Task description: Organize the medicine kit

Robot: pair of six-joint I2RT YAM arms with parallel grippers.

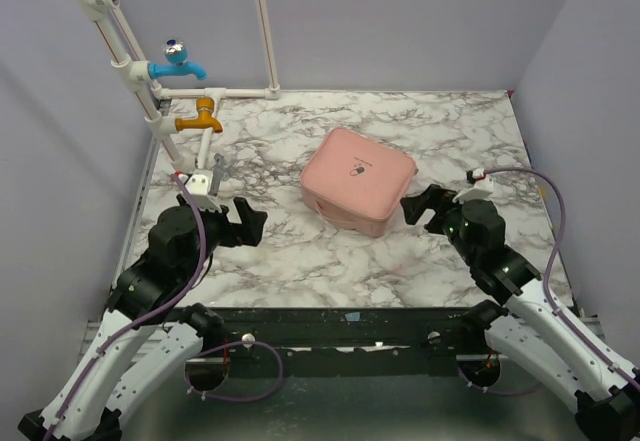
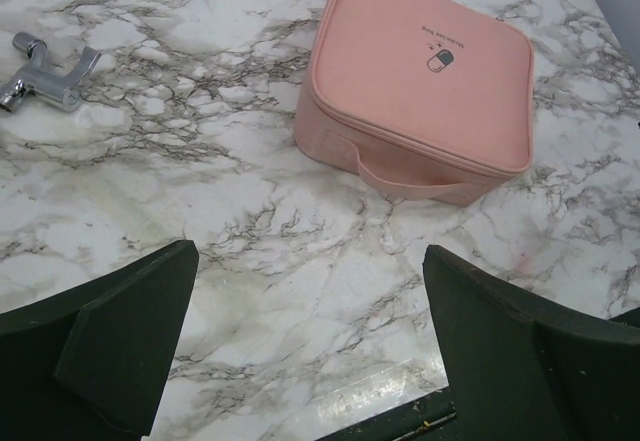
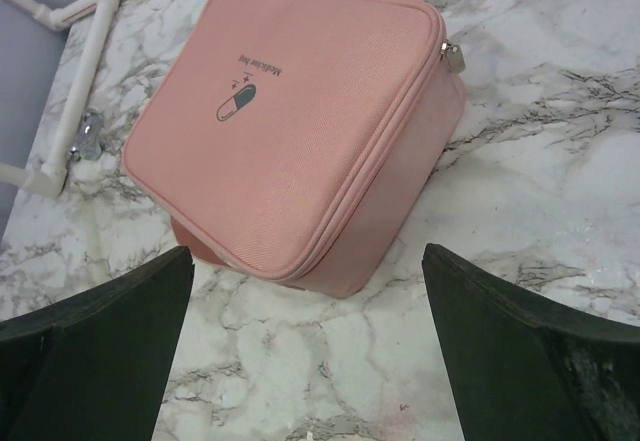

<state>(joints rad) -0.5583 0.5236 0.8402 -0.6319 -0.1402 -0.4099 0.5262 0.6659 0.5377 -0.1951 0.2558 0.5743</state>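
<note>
The medicine kit point(image 1: 358, 181) is a pale pink zip case, closed, lying on the marble table near the middle. A pill logo is on its lid. It shows in the left wrist view point(image 2: 420, 81) and in the right wrist view point(image 3: 290, 121), where a zip pull hangs at its far right corner. My left gripper point(image 1: 250, 223) is open and empty, left of the case and apart from it. My right gripper point(image 1: 418, 206) is open and empty, close to the case's right side. No bottles or blister packets are in view.
A white pipe frame point(image 1: 215, 91) with a blue tap point(image 1: 178, 64) and an orange tap point(image 1: 200, 118) stands at the back left. A small metal tap piece point(image 2: 45, 73) lies on the table. Grey walls close in on three sides.
</note>
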